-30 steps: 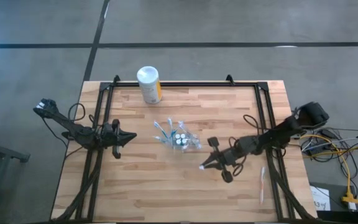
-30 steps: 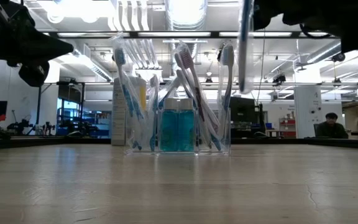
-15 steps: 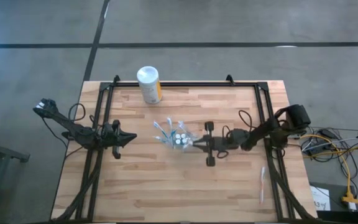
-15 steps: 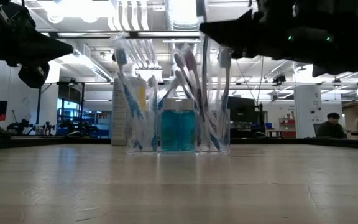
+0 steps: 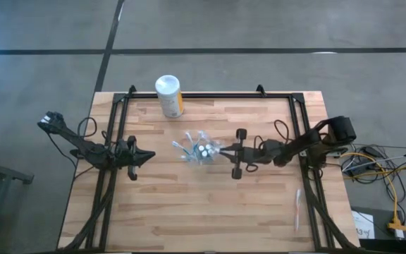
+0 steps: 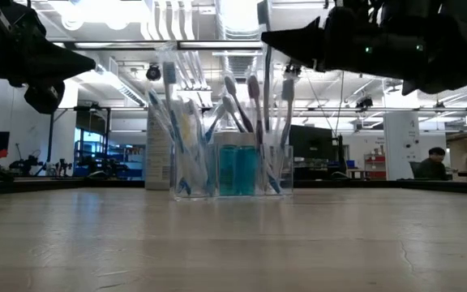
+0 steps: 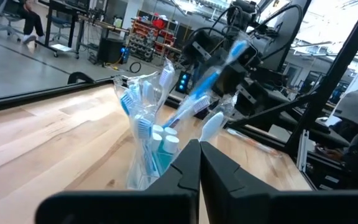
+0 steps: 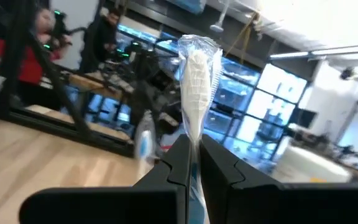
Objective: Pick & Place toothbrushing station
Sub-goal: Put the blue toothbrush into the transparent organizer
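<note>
Cup (image 5: 198, 151) nudged toward canister (image 5: 169, 97), right claw (image 5: 221, 149) beside it.

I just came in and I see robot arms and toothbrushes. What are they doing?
The robot is filling a toothbrush holder. Its right gripper is shut on a wrapped toothbrush and holds it right at the clear cup in the middle of the wooden table. The cup already has several toothbrushes and little teal tubes standing in it. One more toothbrush lies near the table's right edge. The left gripper waits, shut and empty, off to the left.
</note>
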Robot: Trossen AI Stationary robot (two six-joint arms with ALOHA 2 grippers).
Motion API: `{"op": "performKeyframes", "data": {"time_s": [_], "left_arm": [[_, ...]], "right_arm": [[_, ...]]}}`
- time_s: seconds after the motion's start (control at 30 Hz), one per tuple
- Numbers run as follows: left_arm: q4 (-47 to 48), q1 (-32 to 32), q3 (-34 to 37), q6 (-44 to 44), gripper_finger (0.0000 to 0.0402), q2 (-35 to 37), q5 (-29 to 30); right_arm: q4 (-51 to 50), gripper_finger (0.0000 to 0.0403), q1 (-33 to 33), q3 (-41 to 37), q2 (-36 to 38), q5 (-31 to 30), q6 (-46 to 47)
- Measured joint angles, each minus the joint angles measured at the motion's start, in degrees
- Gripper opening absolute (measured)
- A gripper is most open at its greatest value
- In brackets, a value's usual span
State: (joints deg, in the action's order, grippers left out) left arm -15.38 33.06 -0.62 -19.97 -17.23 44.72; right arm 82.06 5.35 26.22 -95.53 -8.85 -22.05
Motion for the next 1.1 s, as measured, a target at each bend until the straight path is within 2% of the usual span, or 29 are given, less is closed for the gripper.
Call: {"op": "performKeyframes", "data": {"time_s": [0.13,0.4,0.53,0.87,1.1], "left_arm": [[0.0,0.0,0.0,0.0,0.0011,0.0,-0.2],[0.0,0.0,0.0,-0.3,0.0005,-0.1,-0.2],[0.0,0.0,0.0,-0.9,0.0008,-0.2,-0.2],[-0.1,0.0,0.0,-1.4,0.0005,-0.2,-0.2],[-0.1,0.0,0.0,-1.9,0.0012,-0.2,-0.2]], "right_arm": [[-4.8,0.0015,-2.0,0.0,1.9,-2.1,-1.3],[-6.2,0.0015,-6.6,0.0,0.3,-1.6,5.4],[-6.3,0.0015,-6.9,0.2,-0.3,-1.8,10.2],[-8.3,0.0016,-7.4,0.3,-0.2,-3.1,14.6],[-9.1,0.0058,-7.5,0.5,-0.2,-3.2,17.7]]}}
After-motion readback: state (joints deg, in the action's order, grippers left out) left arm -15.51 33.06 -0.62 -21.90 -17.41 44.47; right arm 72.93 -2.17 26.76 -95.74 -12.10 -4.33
